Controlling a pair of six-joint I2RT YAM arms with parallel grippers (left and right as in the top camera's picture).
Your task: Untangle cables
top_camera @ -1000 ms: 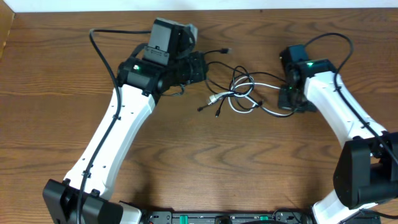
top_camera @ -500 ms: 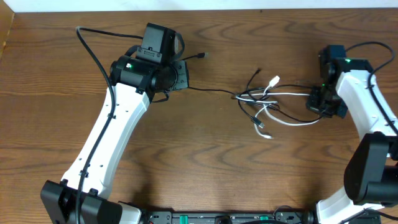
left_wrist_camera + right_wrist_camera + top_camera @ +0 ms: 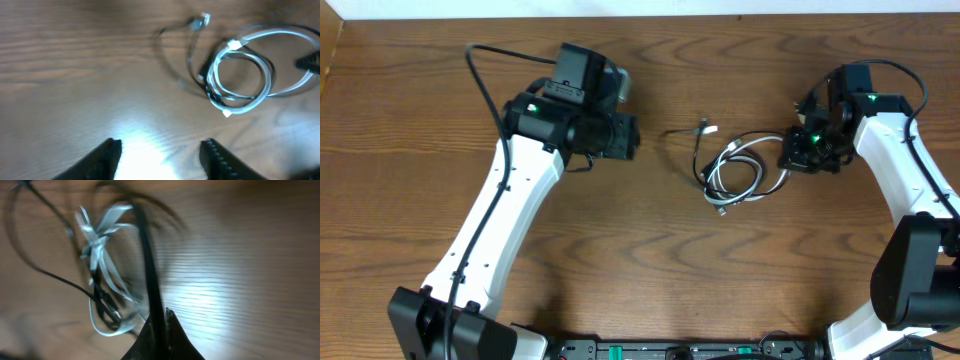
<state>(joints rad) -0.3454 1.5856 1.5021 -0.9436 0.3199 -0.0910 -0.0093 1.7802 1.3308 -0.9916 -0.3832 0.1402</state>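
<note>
The cables lie bunched at mid-table: a white cable [image 3: 717, 175] coiled in a loop, with a thin black cable [image 3: 695, 150] running through it and out to the left. My left gripper [image 3: 628, 136] is open to the left of the bundle, well apart from it; in the left wrist view its fingers [image 3: 112, 152] stand wide with only bare wood between them, and the white loop [image 3: 267, 70] lies ahead. My right gripper [image 3: 790, 152] sits at the bundle's right edge. It [image 3: 161, 327] is shut on a black cable [image 3: 147, 260], which rises from the fingertips past the white coils [image 3: 100, 255].
The wooden table [image 3: 650, 260] stretches all round the bundle. A pale wall strip runs along the far edge [image 3: 640, 8]. Thick black arm wires [image 3: 895, 70] loop over the left arm [image 3: 485, 75] and the right arm.
The left gripper has let go of the black cable and opened. The cable has sprung back to the bundle. The right gripper has moved left, and the stretched cables have gathered into a loop.
</note>
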